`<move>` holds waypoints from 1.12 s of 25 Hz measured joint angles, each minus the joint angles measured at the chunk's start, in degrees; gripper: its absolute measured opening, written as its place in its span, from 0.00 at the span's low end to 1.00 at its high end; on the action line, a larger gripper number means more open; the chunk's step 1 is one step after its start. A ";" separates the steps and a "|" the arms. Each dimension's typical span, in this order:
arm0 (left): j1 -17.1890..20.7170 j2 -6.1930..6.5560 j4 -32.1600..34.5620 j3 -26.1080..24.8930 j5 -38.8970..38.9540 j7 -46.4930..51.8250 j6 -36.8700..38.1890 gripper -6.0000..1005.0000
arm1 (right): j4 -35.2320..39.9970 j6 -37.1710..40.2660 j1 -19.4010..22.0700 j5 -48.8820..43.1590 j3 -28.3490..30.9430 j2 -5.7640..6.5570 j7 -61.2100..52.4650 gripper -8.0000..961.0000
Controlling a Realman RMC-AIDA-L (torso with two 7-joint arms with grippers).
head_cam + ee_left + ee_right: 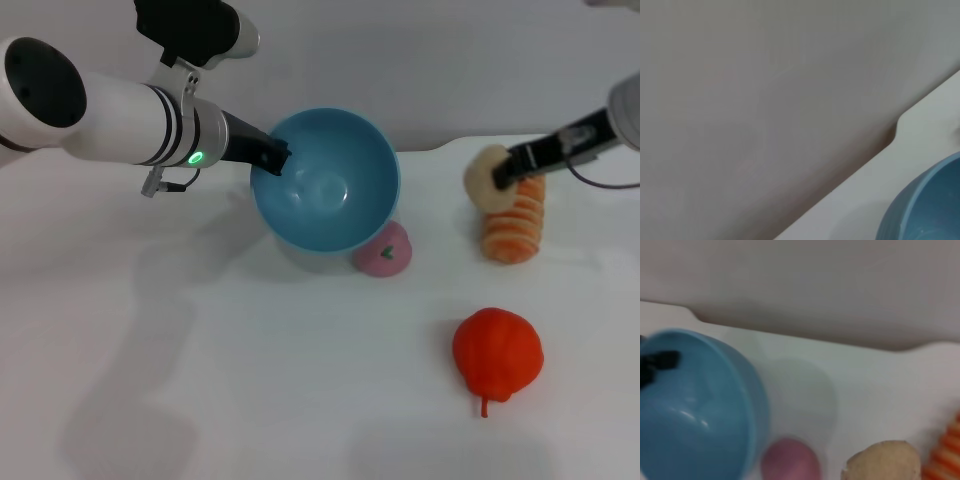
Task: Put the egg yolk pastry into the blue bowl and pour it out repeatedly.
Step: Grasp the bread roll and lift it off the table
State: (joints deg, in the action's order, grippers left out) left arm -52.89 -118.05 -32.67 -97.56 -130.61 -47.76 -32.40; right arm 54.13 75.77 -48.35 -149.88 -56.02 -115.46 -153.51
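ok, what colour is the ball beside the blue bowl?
Pink, with a small green mark on it. The ball shows best in the head view, tucked against the blue bowl.

a grey wall (765, 90) fills most of the left wrist view. a white table (920, 135) cuts across one corner, its edge running on a slant, with a small rounded notch in it. part of the blue bowl (920, 210) shows at the corner, its smooth rounded side over the table. the rest of it is cut off.
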 joint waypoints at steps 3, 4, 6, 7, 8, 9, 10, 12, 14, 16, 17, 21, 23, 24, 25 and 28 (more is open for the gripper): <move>0.00 0.01 -0.02 0.00 0.01 0.10 -0.28 0.00 | 0.01 -0.01 -1.63 1.47 0.03 -0.76 1.96 0.04; 0.00 0.02 -0.02 0.00 0.01 0.23 -0.56 0.00 | 0.01 -0.06 -1.89 2.36 0.04 -0.91 2.70 0.04; -0.04 0.06 -0.03 0.02 -0.07 0.58 -1.26 0.00 | 0.03 -0.40 -2.53 4.59 -0.12 -1.44 4.67 0.04; -0.09 0.07 -0.03 0.03 -0.15 0.74 -1.67 0.00 | 0.03 -0.73 -2.90 5.00 -0.34 -1.66 5.17 0.04; -0.12 0.09 -0.03 0.04 -0.16 0.79 -1.87 0.00 | 0.03 -1.04 -3.27 5.30 -0.62 -1.91 5.55 0.04; -0.16 0.10 -0.03 0.04 -0.19 0.82 -2.06 0.00 | -0.02 -1.42 -3.70 5.33 -1.18 -2.21 5.72 0.04; -0.20 0.10 -0.03 0.02 -0.20 0.83 -2.19 0.00 | -0.08 -1.74 -4.06 5.41 -1.89 -2.40 5.80 0.04; -0.24 0.11 -0.03 0.03 -0.26 0.83 -2.25 0.00 | -0.18 -2.08 -4.63 5.98 -3.31 -2.61 5.83 0.04; -0.27 0.11 -0.03 0.07 -0.31 0.83 -2.30 0.00 | -0.31 -2.22 -4.97 7.44 -4.73 -2.68 5.84 0.04; -0.28 0.11 -0.03 0.06 -0.32 0.83 -2.38 0.00 | -0.33 -2.38 -5.01 9.57 -5.94 -2.73 6.22 0.03; -0.28 0.11 -0.03 0.07 -0.32 0.83 -2.42 0.00 | -0.33 -2.44 -5.01 10.86 -6.61 -2.74 6.68 0.03; -0.29 0.10 -0.03 0.29 -0.34 0.83 -2.48 0.00 | -0.42 -2.86 -5.18 14.18 -8.74 -2.75 8.09 0.03; -0.28 0.10 -0.03 0.33 -0.35 0.83 -2.49 0.00 | -0.91 -3.30 -5.38 14.37 -9.14 -2.75 8.14 0.03; -0.23 0.10 -0.03 0.34 -0.35 0.83 -2.49 0.00 | -1.17 -3.47 -5.43 14.37 -9.21 -2.75 8.15 0.03; -0.18 0.10 -0.03 0.33 -0.35 0.83 -2.49 0.00 | -1.69 -3.95 -5.42 14.38 -9.24 -2.75 8.15 0.03; 0.09 0.10 -0.03 0.27 -0.34 0.83 -2.50 0.00 | -3.32 -5.75 -5.11 14.40 -9.21 -2.80 8.19 0.03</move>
State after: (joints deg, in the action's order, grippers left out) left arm -52.80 -117.95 -32.70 -97.29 -130.95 -46.93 -34.90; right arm 50.82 70.02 -53.46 -135.48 -65.22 -118.26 -145.32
